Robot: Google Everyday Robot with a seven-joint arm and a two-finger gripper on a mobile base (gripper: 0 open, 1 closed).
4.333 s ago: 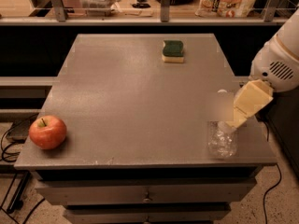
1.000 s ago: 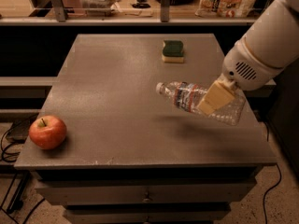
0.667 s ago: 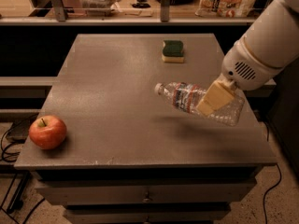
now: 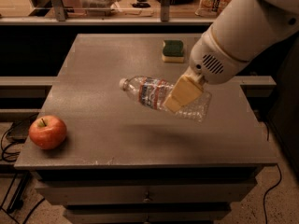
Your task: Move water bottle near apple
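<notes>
One water bottle (image 4: 156,93), carried sideways above the middle of the bench (image 4: 103,120) with its cap leading, has swung left since a moment ago, the fingers (image 4: 183,88) of the gripper (image 4: 177,97) clamped round its body. That's progress toward the apple (image 4: 47,132), which sits well apart at the front-left corner. Only a sponge (image 4: 173,50) sits far back, off the route.

The gripper (image 4: 180,94) is hanging over the middle of the table (image 4: 140,139), gripping the water bottle (image 4: 152,92) clear of the tabletop. The bottle is lying nearly level, with its cap pointing left of the gripper. The apple (image 4: 47,132) is sitting on the table well left of the gripper, nearer the front edge. The sponge (image 4: 173,50) is resting behind the gripper, near the far edge.
</notes>
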